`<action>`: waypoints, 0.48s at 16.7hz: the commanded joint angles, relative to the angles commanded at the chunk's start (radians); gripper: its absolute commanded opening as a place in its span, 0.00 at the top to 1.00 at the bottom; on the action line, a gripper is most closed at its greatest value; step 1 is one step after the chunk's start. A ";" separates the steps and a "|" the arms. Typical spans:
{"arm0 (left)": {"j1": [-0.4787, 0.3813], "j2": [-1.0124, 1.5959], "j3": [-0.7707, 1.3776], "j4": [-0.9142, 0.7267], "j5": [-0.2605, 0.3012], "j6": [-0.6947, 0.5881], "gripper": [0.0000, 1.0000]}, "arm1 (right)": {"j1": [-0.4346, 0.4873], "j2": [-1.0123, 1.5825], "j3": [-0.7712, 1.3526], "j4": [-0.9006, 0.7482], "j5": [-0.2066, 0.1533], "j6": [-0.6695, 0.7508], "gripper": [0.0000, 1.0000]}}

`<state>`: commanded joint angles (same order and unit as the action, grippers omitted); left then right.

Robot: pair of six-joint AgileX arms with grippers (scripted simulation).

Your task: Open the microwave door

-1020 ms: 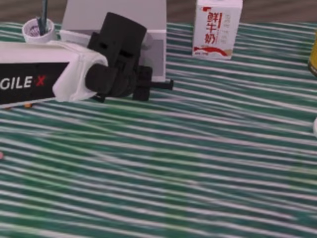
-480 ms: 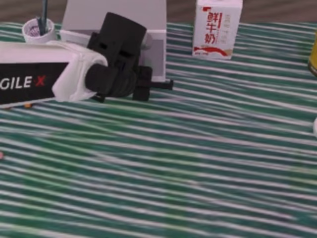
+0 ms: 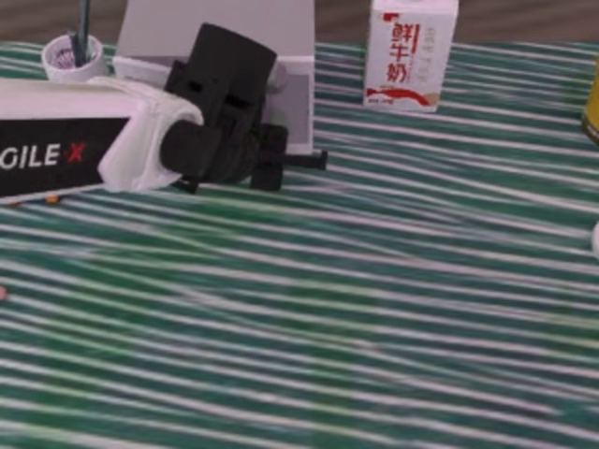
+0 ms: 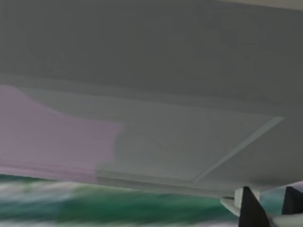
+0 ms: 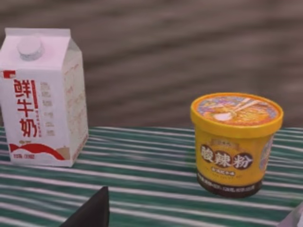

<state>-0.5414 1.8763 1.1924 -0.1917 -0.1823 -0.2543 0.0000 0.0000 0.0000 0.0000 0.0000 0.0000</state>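
The top view looks down at a slant on the green-striped table from above, near enough that the left arm runs off the frame at 9 o'clock and the microwave is cut at 12 o'clock. The left wrist view sits very close against the microwave, which fills nearly the whole frame, with a strip of table below. The right wrist view looks low and level across the table toward the back wall, fairly near the milk carton and the yellow cup. Top and right wrist views share the milk carton, at 1 o'clock from above.
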 joint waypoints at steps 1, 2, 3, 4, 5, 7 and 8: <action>-0.007 0.002 0.005 0.000 0.007 -0.005 1.00 | 0.000 0.000 0.000 0.000 0.000 0.000 0.00; -0.007 0.001 0.002 0.000 0.009 -0.002 1.00 | 0.000 0.000 0.000 0.000 0.000 0.000 0.00; -0.004 -0.003 -0.006 0.002 0.014 0.006 1.00 | 0.000 0.000 0.000 0.000 0.000 0.000 0.00; 0.001 -0.011 -0.015 0.007 0.021 0.017 1.00 | 0.000 0.000 0.000 0.000 0.000 0.000 0.00; 0.006 -0.023 -0.023 0.016 0.030 0.030 1.00 | 0.000 0.000 0.000 0.000 0.000 0.000 0.00; 0.015 -0.040 -0.043 0.026 0.048 0.055 1.00 | 0.000 0.000 0.000 0.000 0.000 0.000 0.00; 0.018 -0.042 -0.053 0.026 0.053 0.064 1.00 | 0.000 0.000 0.000 0.000 0.000 0.000 0.00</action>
<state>-0.5233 1.8344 1.1393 -0.1656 -0.1291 -0.1905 0.0000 0.0000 0.0000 0.0000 0.0000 0.0000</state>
